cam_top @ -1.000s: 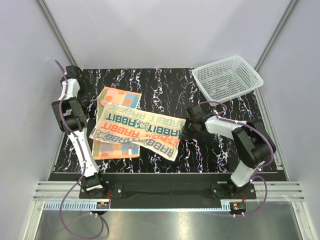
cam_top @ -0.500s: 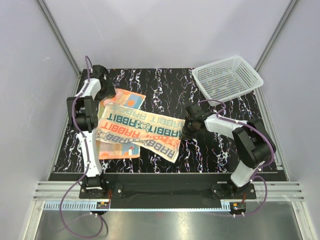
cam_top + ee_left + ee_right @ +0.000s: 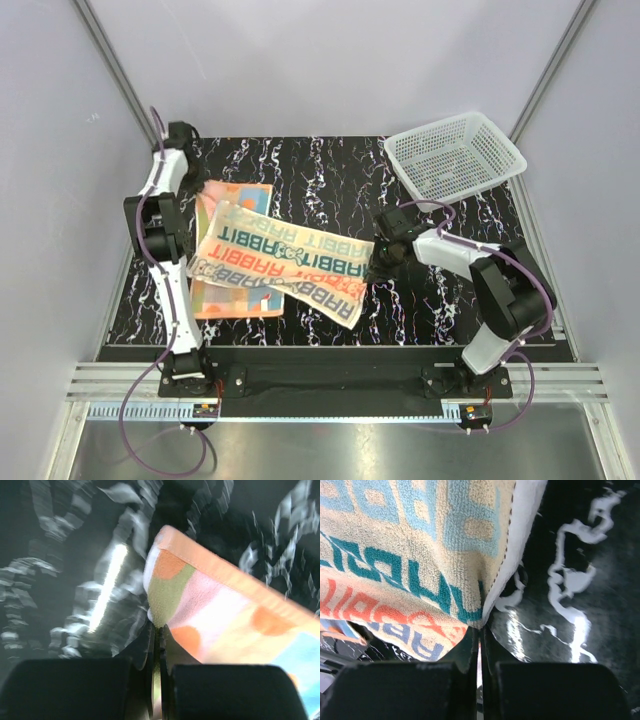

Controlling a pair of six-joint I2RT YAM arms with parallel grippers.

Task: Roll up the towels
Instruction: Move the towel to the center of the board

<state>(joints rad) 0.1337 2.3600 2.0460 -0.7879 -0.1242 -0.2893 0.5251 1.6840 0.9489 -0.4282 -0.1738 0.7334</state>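
The cream RABBIT towel [image 3: 285,260] lies spread at an angle across the orange patched towel [image 3: 235,197] on the left half of the table. My left gripper [image 3: 197,183] is at the orange towel's far left corner. In the left wrist view the gripper [image 3: 159,630] is shut on the green-patched corner of the orange towel [image 3: 225,610]. My right gripper [image 3: 376,264] is at the cream towel's right edge. Seen from the right wrist, the gripper [image 3: 480,630] is shut, pinching the hem of the cream towel [image 3: 420,555].
A white mesh basket [image 3: 455,155] stands at the far right corner of the black marbled table [image 3: 330,165]. Grey walls with metal rails close in the left and right sides.
My left gripper swung from the far left edge to the orange towel's far corner and shut on it, and the corner has shifted slightly. The right gripper kept its hold on the cream towel.
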